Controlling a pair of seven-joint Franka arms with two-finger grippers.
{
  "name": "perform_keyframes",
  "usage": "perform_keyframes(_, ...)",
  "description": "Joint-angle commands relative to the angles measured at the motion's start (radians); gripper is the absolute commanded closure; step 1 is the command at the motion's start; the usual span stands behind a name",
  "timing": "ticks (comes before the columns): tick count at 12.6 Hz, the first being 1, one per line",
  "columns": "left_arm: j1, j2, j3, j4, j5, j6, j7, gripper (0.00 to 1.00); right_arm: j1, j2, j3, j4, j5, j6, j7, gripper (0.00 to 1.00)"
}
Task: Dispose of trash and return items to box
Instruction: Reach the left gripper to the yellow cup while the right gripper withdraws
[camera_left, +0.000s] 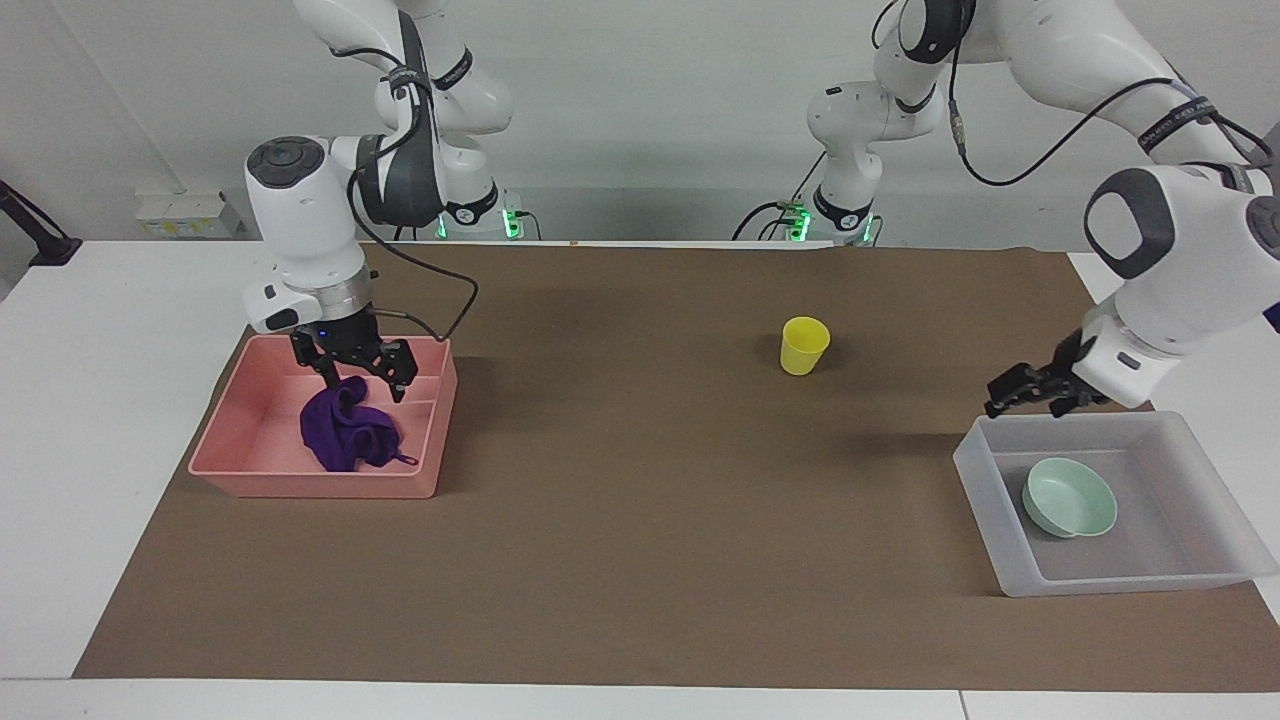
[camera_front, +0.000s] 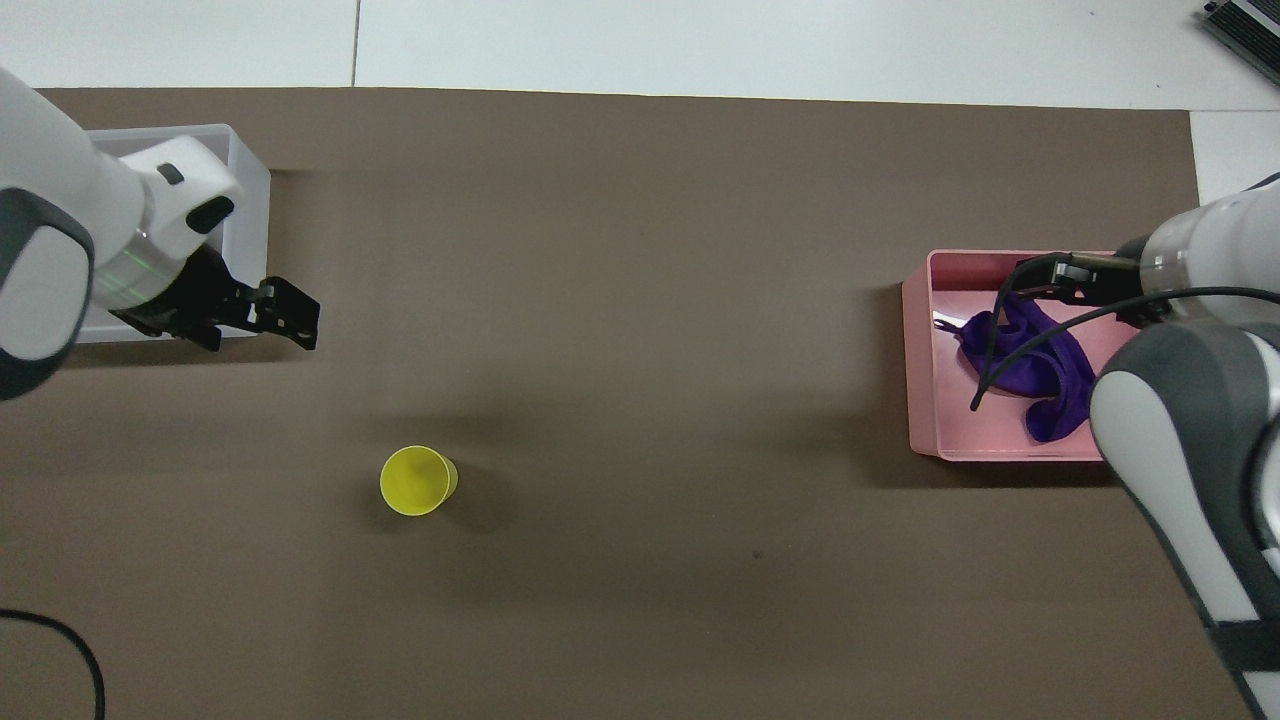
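Note:
The purple rag (camera_left: 345, 435) (camera_front: 1020, 350) lies crumpled in the pink bin (camera_left: 310, 487) (camera_front: 920, 370). My right gripper (camera_left: 365, 382) (camera_front: 1045, 278) hangs open well above the rag, holding nothing. The mint-green bowl (camera_left: 1070, 497) sits upright in the translucent box (camera_left: 985, 500) (camera_front: 248, 180); in the overhead view my left arm hides the bowl. My left gripper (camera_left: 1015, 395) (camera_front: 290, 318) is open and empty, raised over the box's corner that is toward the cup. The yellow cup (camera_left: 804, 345) (camera_front: 418, 480) stands upright on the brown mat, nearer to the robots than the box.
The pink bin is at the right arm's end of the brown mat (camera_left: 640, 520), the translucent box at the left arm's end. White table shows around the mat. A black cable loops from the right wrist over the pink bin.

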Motion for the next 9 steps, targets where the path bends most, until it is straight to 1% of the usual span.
perform_keyframes(1, -0.086, -0.185, 0.014, -0.386, -0.01, 0.259, 0.002, 0.0, -0.021, -0.039, -0.001, 0.055, 0.046, -0.105, -0.047, 0.0)
perform_keyframes(4, -0.158, -0.166, 0.014, -0.556, -0.01, 0.446, 0.003, 0.0, -0.033, -0.05, -0.007, 0.139, 0.049, -0.239, -0.106, 0.0)
perform_keyframes(5, -0.163, -0.164, 0.014, -0.587, -0.01, 0.46, 0.006, 0.18, -0.035, -0.05, -0.009, 0.174, 0.064, -0.282, -0.108, 0.0)
perform_keyframes(6, -0.163, -0.158, 0.014, -0.594, -0.01, 0.463, 0.006, 0.36, -0.036, -0.05, -0.018, 0.204, 0.067, -0.32, -0.108, 0.0)
perform_keyframes(7, -0.163, -0.15, 0.014, -0.591, -0.01, 0.463, 0.006, 0.58, -0.036, -0.052, -0.027, 0.216, 0.066, -0.348, -0.109, 0.0)
perform_keyframes(8, -0.163, -0.146, 0.014, -0.591, -0.01, 0.463, 0.003, 0.7, -0.035, -0.058, -0.032, 0.215, 0.066, -0.354, -0.108, 0.0)
perform_keyframes(9, -0.161, -0.14, 0.014, -0.585, -0.01, 0.468, -0.001, 0.91, -0.033, -0.075, -0.032, 0.19, 0.066, -0.344, -0.108, 0.0)
